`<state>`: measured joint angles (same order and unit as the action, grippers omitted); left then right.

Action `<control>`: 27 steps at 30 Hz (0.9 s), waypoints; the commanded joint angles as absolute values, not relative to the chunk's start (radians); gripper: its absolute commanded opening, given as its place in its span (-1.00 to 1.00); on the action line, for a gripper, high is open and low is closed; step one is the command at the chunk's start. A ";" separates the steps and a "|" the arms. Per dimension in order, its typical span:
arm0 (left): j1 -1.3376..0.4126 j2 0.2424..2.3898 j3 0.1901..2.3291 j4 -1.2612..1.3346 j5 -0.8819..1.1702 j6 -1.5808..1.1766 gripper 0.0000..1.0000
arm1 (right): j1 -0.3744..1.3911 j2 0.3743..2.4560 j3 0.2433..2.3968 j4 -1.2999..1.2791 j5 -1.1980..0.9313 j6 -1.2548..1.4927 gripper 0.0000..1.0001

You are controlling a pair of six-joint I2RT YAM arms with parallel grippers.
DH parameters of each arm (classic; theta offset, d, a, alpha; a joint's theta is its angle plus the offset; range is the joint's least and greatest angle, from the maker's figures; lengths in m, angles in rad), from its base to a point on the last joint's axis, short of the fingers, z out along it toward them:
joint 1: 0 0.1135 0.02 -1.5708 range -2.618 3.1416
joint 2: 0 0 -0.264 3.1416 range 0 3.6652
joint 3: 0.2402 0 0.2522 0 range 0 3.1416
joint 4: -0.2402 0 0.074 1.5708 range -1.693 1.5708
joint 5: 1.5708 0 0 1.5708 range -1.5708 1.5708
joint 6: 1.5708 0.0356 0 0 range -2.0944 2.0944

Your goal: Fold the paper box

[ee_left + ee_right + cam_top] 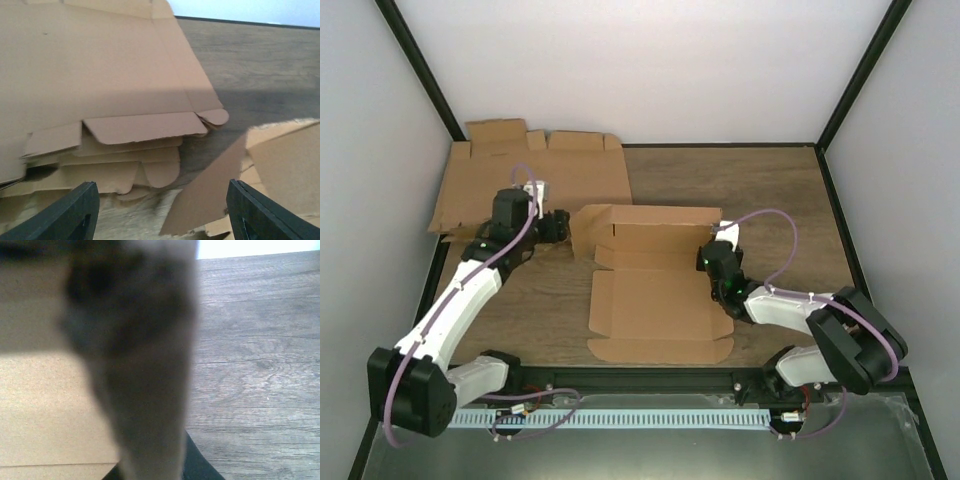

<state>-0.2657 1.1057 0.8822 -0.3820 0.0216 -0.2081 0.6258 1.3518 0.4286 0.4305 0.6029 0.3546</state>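
Note:
The paper box [655, 300] lies in the middle of the table, its front panel flat and its back wall and side flaps raised. My left gripper [560, 226] is open by the box's left flap. In the left wrist view [161, 200] its black fingers [70, 215] stand wide apart, with that flap [215, 195] slanting between them over bare wood. My right gripper [712, 258] is at the box's right flap. In the right wrist view [150, 470] the blurred, dark flap [140, 365] fills the centre between the close-set jaws, with tan box panel [40, 410] to its left.
A pile of flat brown blanks [535, 180] lies at the back left against the wall, right behind my left gripper, and shows in the left wrist view [100, 75]. White walls with black frame posts [845, 90] close in the wooden table [770, 190].

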 commanded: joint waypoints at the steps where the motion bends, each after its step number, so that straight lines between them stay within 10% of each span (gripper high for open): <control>1: -0.261 1.163 0.887 -0.313 0.225 -0.141 0.42 | 0.621 1.333 0.449 0.420 0.615 0.343 -0.99; 9: -0.261 1.203 0.889 -0.321 0.326 -0.080 0.30 | 0.621 1.357 0.472 0.408 0.598 0.339 -0.99; 15: -0.262 1.260 0.913 -0.355 0.339 -0.082 -0.57 | 0.621 1.359 0.478 0.389 0.588 0.359 -0.98; 20: -0.272 1.264 0.909 -0.361 0.355 -0.096 -0.90 | 0.621 1.373 0.494 0.342 0.603 0.417 -0.97; 27: -0.390 1.229 0.909 -0.366 0.352 -0.170 -0.93 | 0.648 1.411 0.540 0.305 0.647 0.467 -0.97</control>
